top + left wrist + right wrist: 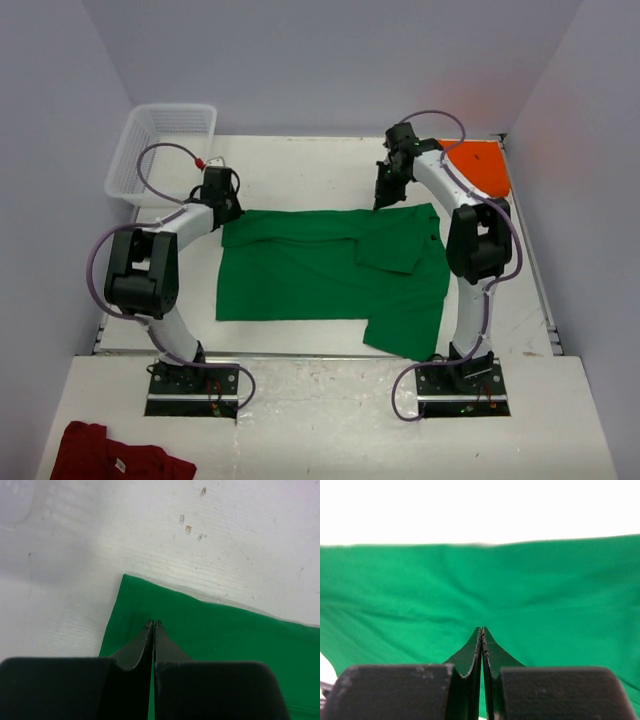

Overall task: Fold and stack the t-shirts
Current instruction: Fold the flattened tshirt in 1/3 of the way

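Orange t-shirt (482, 168) looks folded at the far-right corner; green t-shirt (300, 280) is barely folded, and the jaws of left gripper (152, 623) and right gripper (482, 628) are shut and empty above it, near its far edge.

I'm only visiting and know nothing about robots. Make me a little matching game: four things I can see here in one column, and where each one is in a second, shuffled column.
Things
1. green t-shirt
2. orange t-shirt
3. white basket
4. dark red garment

Places
A. at the far right corner of the table
B. off the table, in the near left corner of the overhead view
C. spread out across the middle of the table
D. at the far left corner of the table

Pairs: 1-C, 2-A, 3-D, 4-B
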